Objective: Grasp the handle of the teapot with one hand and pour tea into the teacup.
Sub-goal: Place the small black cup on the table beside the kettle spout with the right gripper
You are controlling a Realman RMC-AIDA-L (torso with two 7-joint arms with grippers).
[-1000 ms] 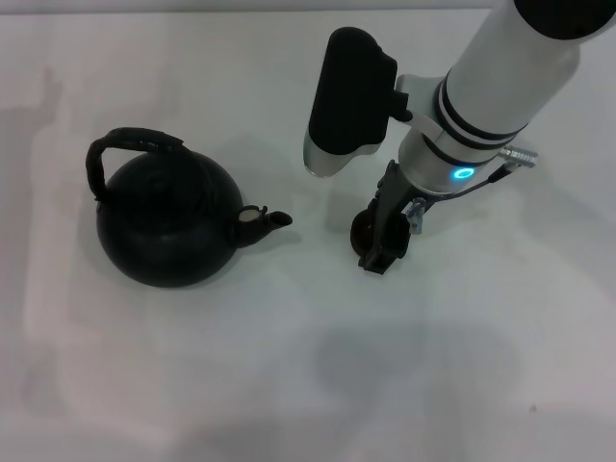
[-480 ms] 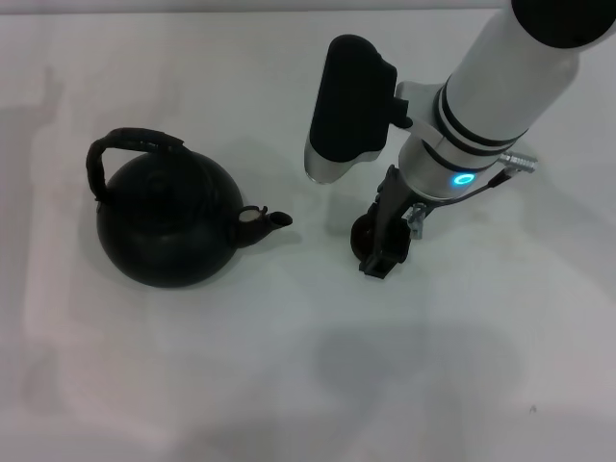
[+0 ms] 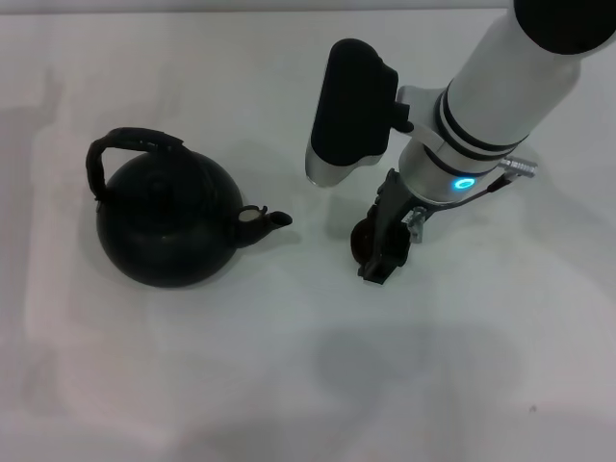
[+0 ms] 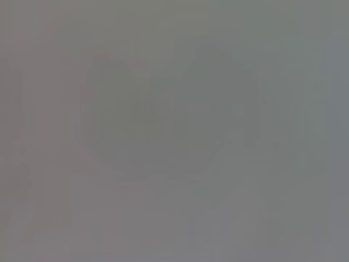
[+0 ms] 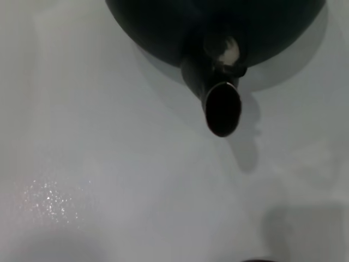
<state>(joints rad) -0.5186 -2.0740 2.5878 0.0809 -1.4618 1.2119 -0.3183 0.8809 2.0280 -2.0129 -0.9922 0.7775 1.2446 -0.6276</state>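
I see the teapot [image 3: 168, 226] standing upright at centre left of the head frame on the white surface [image 3: 289, 385], handle [image 3: 125, 149] arched above it, spout toward the teacup [image 3: 364, 236]. The right gripper [image 3: 380, 252] is down at the teacup, right of centre; I cannot tell its fingers' state. The left gripper is out of sight.

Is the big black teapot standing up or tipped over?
Standing up. The teapot sits flat on the table, its handle arching over the top and its spout pointing sideways toward the right gripper.
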